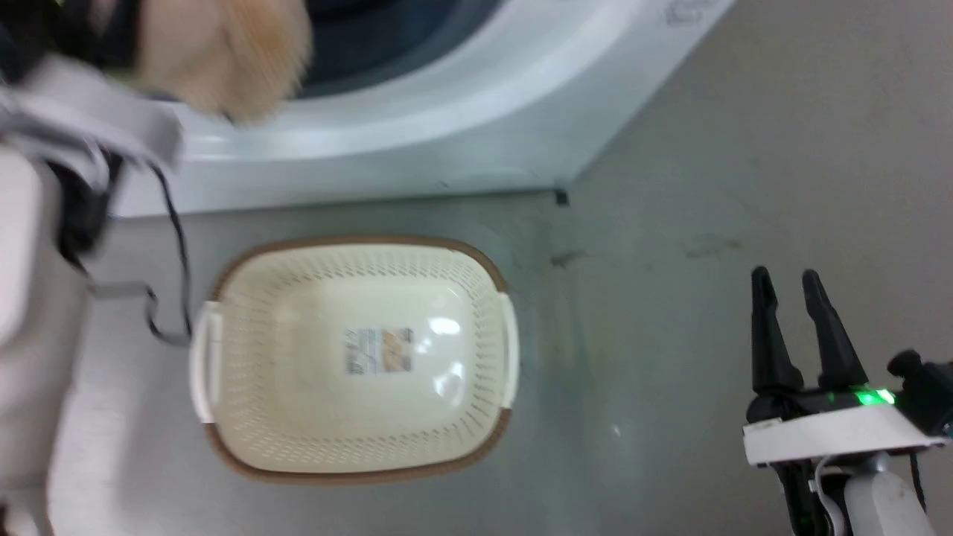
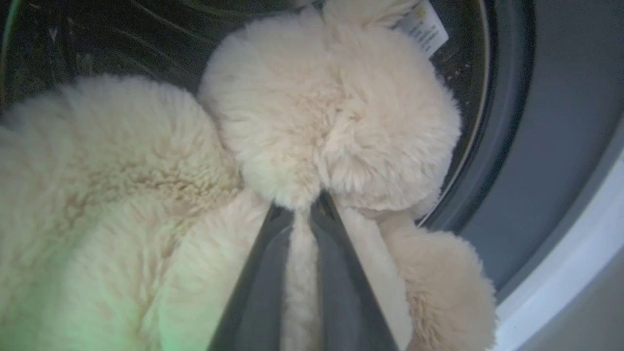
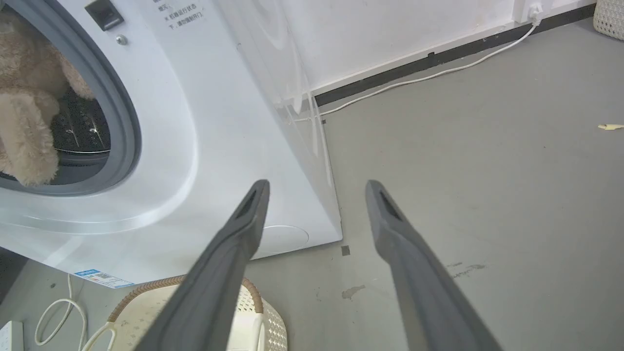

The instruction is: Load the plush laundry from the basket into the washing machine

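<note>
The plush laundry (image 2: 331, 122) is pinched between the left gripper's (image 2: 303, 204) fingers and is bunched up past their tips, in the washing machine's (image 3: 219, 122) round opening. The right gripper's (image 1: 785, 274) fingers are held apart, gripping nothing. The basket (image 1: 357, 249) is seen off to their left.

On the floor (image 1: 707, 335), basket (image 1: 357, 240) before the washing machine (image 1: 447, 112); plush laundry (image 2: 336, 122) in its opening.

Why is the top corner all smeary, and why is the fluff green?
Head view: the plush at top left is smeared by motion blur; the basket is sharper, with white glare on its bottom. Left wrist view: a green glow tints the plush low on the left.
</note>
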Robot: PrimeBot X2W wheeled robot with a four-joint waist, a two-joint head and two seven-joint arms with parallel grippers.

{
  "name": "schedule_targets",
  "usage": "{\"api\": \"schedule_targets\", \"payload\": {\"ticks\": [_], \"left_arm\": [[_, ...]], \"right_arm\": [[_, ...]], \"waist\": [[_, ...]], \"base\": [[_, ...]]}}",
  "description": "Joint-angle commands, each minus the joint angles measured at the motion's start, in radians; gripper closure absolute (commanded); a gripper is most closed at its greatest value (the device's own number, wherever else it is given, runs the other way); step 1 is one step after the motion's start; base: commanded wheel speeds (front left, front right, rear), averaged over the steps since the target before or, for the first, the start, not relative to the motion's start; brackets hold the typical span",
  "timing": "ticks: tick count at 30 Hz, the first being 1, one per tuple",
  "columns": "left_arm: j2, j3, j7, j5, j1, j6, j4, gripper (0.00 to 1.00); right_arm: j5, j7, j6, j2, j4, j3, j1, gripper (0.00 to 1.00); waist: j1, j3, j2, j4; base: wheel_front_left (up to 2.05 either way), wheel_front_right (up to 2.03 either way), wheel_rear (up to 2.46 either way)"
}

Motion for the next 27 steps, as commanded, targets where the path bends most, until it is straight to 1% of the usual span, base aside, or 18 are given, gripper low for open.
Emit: {"api": "schedule_targets", "payload": {"ticks": [1,2,3,9,14,20,25,27], "left_arm": [[0.016,-0.008,0.027,-0.010,-0.103,-0.010,0.040,1.00],[0.016,-0.008,0.027,-0.010,-0.103,-0.010,0.040,1.00],[0.023,-0.018,0.040,-0.010,-0.145,-0.013,0.065,1.00],[0.025,-0.027,0.097,-0.065,-0.362,-0.019,0.253,1.00],[0.028,-0.062,0.115,-0.056,-0.502,-0.020,0.392,1.00],[0.048,-0.092,0.115,-0.044,-0.618,-0.021,0.545,1.00],[0.048,-0.150,0.093,-0.048,-0.656,-0.021,0.608,1.00],[0.050,-0.171,0.073,-0.053,-0.657,-0.021,0.625,0.00]], "right_arm": [[0.020,-0.004,0.001,-0.001,-0.007,0.012,-0.027,0.00],[0.020,-0.004,0.001,-0.001,-0.007,0.012,-0.027,0.00],[0.026,-0.004,0.001,-0.001,-0.009,0.017,-0.032,0.00],[0.060,-0.004,0.001,-0.001,-0.019,0.043,-0.043,0.00],[0.074,-0.004,0.001,-0.001,-0.029,0.058,-0.050,0.00],[0.113,-0.004,0.001,-0.001,-0.030,0.074,-0.064,0.00],[0.129,-0.004,0.001,-0.001,-0.033,0.076,-0.071,0.00],[0.129,-0.004,0.001,-0.001,-0.028,0.071,-0.074,0.00]], "waist": [[-0.0004,0.102,-0.0001,-0.087],[-0.0004,0.102,-0.0001,-0.087],[-0.0004,0.113,-0.0001,-0.095],[-0.0004,0.169,-0.0001,-0.137],[-0.0004,0.214,-0.0001,-0.153],[-0.0004,0.247,-0.0001,-0.169],[-0.0004,0.255,-0.0001,-0.169],[-0.0004,0.249,-0.0001,-0.164]], "base": [[0.00,0.00,0.00],[0.00,0.00,0.00],[0.00,0.00,0.00],[0.00,0.00,0.00],[0.00,0.00,0.00],[0.00,0.00,0.00],[0.00,0.00,0.00],[0.00,0.00,0.00]]}}
